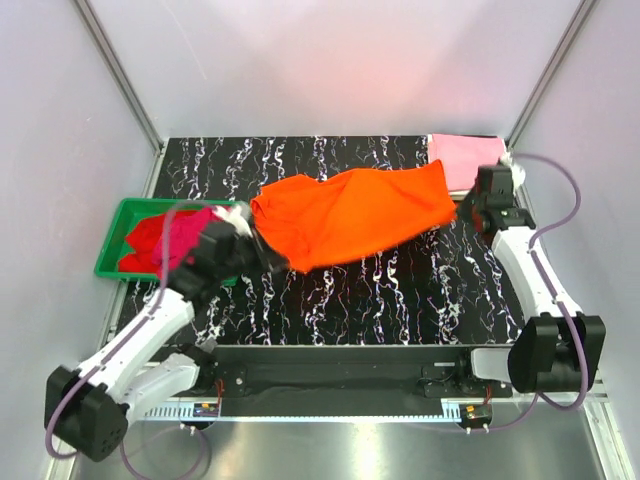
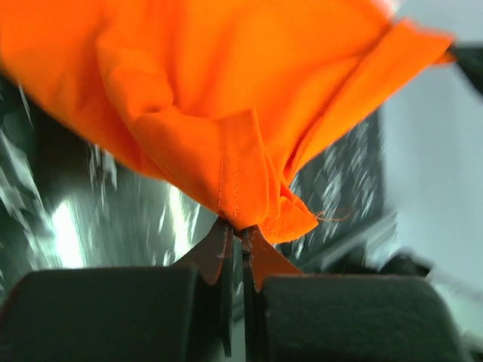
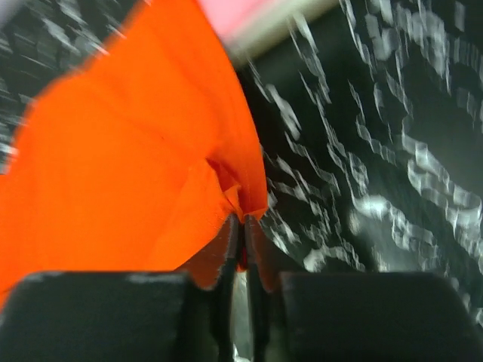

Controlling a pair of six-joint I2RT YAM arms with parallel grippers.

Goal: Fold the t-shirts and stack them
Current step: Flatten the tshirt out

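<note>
The bright orange t-shirt (image 1: 355, 215) hangs stretched between both grippers above the black marbled table (image 1: 380, 300). My left gripper (image 1: 262, 248) is shut on its left hem; the left wrist view shows the hem (image 2: 241, 188) pinched at my fingertips (image 2: 240, 228). My right gripper (image 1: 462, 208) is shut on the shirt's right corner (image 3: 226, 181), clamped at the tips (image 3: 241, 219). A folded pink t-shirt (image 1: 462, 158) lies at the back right corner. Red (image 1: 145, 240) and crimson-magenta (image 1: 185, 232) t-shirts lie in the green bin (image 1: 112, 250). The cream-white shirt peeks out beneath the folded pink one.
The green bin stands at the table's left edge, right beside my left arm. White enclosure walls (image 1: 60, 150) and metal frame posts surround the table. Bare marbled surface lies in front of the hanging shirt.
</note>
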